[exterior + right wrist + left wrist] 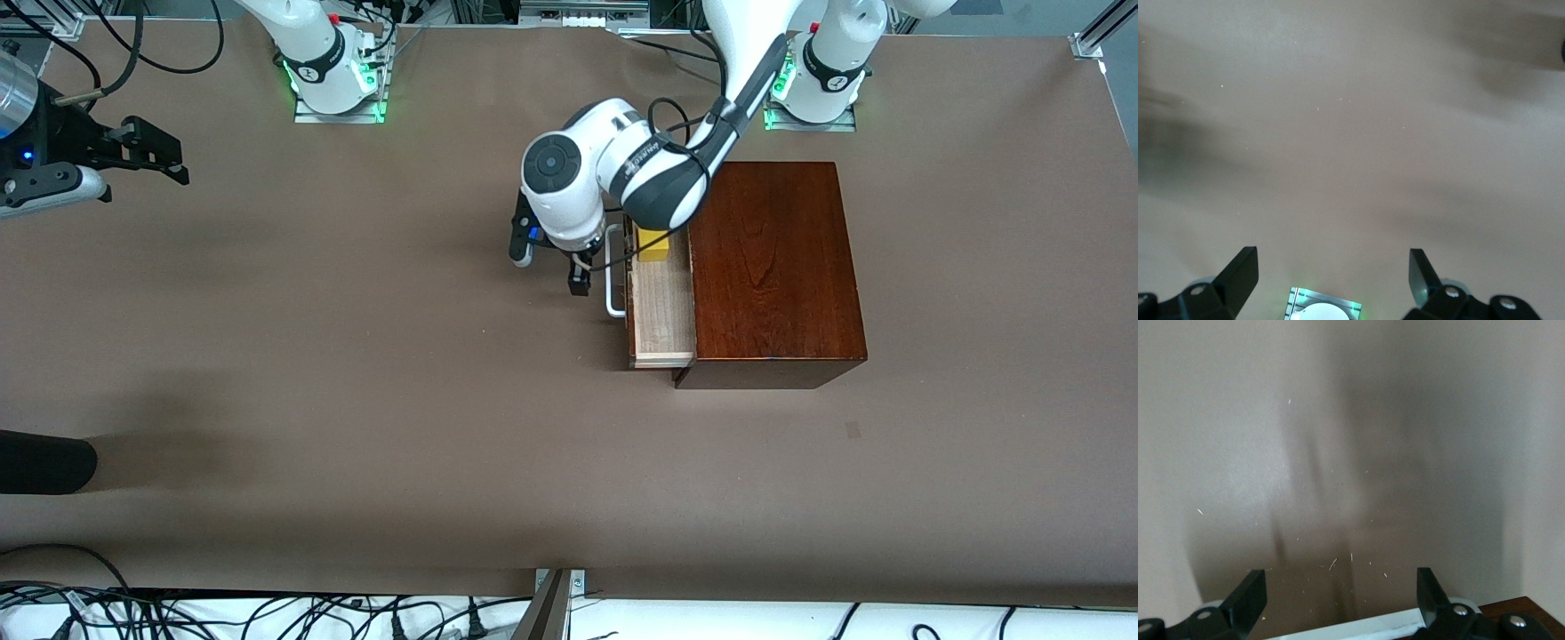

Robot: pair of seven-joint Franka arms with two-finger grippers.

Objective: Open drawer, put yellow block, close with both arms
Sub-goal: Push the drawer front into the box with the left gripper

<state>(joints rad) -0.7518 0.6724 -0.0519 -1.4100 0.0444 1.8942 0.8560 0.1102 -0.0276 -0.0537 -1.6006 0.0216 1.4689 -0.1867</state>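
Left pincer [551, 267] hangs spread wide and empty just beside the white loop handle [613, 271] of the pale-wood drawer [662, 311] holding the yellow block [653, 244], right pincer [151, 156] waits open over the brown desk [356, 400].

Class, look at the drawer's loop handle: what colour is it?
White. The handle on the drawer shows best in the front view.
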